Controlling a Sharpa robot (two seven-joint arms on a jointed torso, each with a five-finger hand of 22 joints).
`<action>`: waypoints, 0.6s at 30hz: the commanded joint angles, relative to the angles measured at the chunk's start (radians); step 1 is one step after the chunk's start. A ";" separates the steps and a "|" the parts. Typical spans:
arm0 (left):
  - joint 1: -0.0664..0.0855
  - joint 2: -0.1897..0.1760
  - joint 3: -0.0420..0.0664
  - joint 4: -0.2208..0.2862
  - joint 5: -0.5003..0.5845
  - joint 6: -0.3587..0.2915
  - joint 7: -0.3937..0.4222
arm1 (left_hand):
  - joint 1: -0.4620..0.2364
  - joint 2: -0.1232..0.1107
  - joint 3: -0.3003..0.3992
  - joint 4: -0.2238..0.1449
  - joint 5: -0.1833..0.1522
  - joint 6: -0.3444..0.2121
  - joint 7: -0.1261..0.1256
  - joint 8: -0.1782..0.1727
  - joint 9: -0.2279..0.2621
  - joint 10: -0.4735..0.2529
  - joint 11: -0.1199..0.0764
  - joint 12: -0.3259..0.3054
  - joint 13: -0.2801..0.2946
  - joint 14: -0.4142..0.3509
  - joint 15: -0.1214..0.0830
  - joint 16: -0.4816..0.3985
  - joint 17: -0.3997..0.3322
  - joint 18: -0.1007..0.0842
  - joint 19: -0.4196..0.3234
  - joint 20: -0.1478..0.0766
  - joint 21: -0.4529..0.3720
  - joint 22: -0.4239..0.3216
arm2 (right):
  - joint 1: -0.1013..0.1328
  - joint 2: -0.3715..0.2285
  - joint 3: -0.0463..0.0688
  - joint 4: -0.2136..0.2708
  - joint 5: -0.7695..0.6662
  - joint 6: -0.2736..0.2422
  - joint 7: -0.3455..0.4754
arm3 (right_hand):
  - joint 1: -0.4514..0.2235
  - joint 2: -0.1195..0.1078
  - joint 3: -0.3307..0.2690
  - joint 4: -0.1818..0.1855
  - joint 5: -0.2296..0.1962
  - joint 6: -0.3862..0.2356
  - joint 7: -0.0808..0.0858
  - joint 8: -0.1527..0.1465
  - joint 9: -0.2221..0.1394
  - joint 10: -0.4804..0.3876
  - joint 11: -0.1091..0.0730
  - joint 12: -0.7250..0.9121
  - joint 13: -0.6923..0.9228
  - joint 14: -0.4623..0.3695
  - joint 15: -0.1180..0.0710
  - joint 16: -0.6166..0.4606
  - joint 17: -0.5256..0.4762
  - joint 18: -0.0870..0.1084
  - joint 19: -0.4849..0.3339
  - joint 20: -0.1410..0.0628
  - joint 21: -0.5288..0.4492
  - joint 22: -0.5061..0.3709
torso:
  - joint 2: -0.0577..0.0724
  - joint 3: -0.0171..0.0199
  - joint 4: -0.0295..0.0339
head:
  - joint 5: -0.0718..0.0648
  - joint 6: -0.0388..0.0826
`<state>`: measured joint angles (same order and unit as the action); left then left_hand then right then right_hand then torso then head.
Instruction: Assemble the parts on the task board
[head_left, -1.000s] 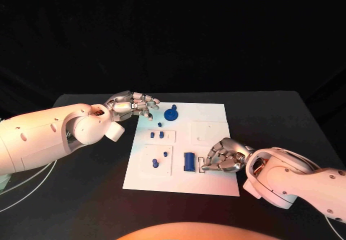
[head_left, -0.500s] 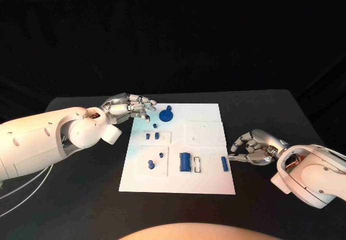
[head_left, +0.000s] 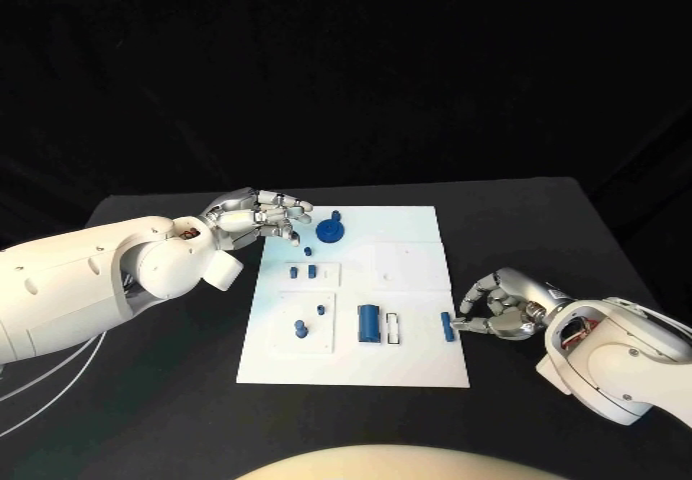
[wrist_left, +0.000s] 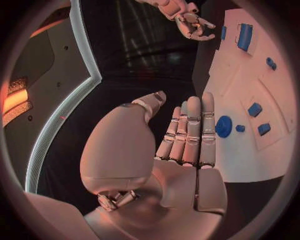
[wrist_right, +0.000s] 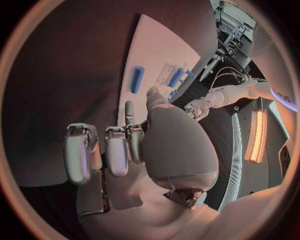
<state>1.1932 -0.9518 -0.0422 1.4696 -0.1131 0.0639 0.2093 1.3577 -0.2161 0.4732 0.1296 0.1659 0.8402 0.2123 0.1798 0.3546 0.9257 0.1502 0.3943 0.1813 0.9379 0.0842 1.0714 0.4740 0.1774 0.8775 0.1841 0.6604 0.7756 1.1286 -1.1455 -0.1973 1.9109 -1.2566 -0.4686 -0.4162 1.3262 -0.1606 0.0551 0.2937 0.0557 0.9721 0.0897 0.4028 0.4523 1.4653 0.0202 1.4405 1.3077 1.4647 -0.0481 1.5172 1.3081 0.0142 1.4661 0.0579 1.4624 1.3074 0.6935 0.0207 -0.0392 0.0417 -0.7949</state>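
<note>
1. The right hand (head_left: 498, 305) sits just off the right edge of the white board (head_left: 411, 365), its fingers curled in and holding nothing; the fingertips (head_left: 462, 322) point at a small blue bar (head_left: 447, 326) lying flat near that edge, just beside them but apart from it as far as I can tell.
2. The left hand (head_left: 264, 215) hovers by the board's far left corner, fingers straight and pressed side by side in the left wrist view, thumb a little apart, nothing in them.
3. The bar looks like a hard, light plastic piece (likely smooth, so apt to slip or skid on the board). I judge the best hold to be a pinch across its long sides near the middle, so it does not swing.
4. Just left of the bar lies a narrow outlined slot (head_left: 395, 327), apparently unfilled, and beside that a larger blue block (head_left: 371, 323).
5. Further left, a raised square panel (head_left: 325, 340) carries two small blue pegs (head_left: 300, 327); the panel above it holds two more short pieces (head_left: 304, 270).
6. Near the far edge stands a round blue knob (head_left: 333, 231), close to the left hand's fingers.
7. The blank raised square (head_left: 408, 268) on the right side carries no blue piece.
</note>
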 joint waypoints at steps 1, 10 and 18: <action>-0.001 0.001 0.000 0.000 0.008 0.013 0.007 | -0.001 0.004 -0.006 0.002 0.001 -0.008 0.002 0.006 -0.001 -0.010 0.001 0.005 -0.001 -0.005 0.000 -0.003 -0.001 0.005 0.007 -0.001 -0.004 -0.001 | -0.009 0.014 0.000 -0.006 -0.032 0.010 -0.039 | -0.014 0.001 -0.007 0.000 -0.004 0.012 -0.002 0.007 0.002 0.037 -0.008 0.007 0.184 0.081 -0.005 0.001 0.154 0.006 0.075 -0.002 0.008 0.236 | 0.000 -0.0013 0.0010 | 0.003 -0.004; -0.001 0.000 0.000 -0.002 0.008 0.014 0.006 | -0.001 0.004 -0.006 0.002 0.001 -0.008 0.002 0.006 -0.001 -0.010 0.001 0.005 -0.001 -0.005 0.000 -0.003 -0.001 0.005 0.007 -0.001 -0.004 -0.001 | -0.022 0.049 0.000 -0.024 -0.052 0.019 -0.060 | -0.018 0.006 -0.004 0.000 -0.003 0.032 -0.010 0.014 0.005 0.042 -0.014 0.014 0.188 0.083 -0.010 0.004 0.160 0.004 0.078 -0.007 0.019 0.239 | 0.000 -0.0023 0.0005 | 0.007 -0.002; -0.001 -0.001 0.000 -0.002 0.007 0.016 0.005 | -0.001 0.004 -0.006 0.002 0.001 -0.008 0.002 0.006 -0.001 -0.010 0.001 0.005 -0.001 -0.005 0.000 -0.003 -0.001 0.005 0.007 -0.001 -0.004 -0.001 | -0.033 0.077 0.000 -0.051 -0.083 0.038 -0.081 | -0.019 0.009 -0.002 0.000 -0.002 0.037 -0.012 0.017 0.006 0.043 -0.016 0.015 0.189 0.084 -0.012 0.004 0.161 0.003 0.079 -0.008 0.021 0.240 | 0.000 -0.0015 0.0005 | 0.010 -0.002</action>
<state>1.1922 -0.9537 -0.0422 1.4665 -0.1124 0.0643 0.2090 1.3577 -0.2161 0.4732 0.1296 0.1659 0.8402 0.2123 0.1798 0.3547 0.9257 0.1502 0.3943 0.1813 0.9379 0.0842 1.0714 0.4740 0.1774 0.8775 0.1841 0.6604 0.7756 1.0992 -1.0729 -0.1971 1.8646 -1.3008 -0.4597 -0.4751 1.3171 -0.1514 0.0552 0.2936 0.0557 1.0025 0.0766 0.4145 0.4604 1.4660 0.0133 1.4522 1.3080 1.4683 -0.0523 1.5172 1.3079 0.0143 1.4661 0.0578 1.4781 1.3079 0.6932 0.0184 -0.0385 0.0501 -0.7971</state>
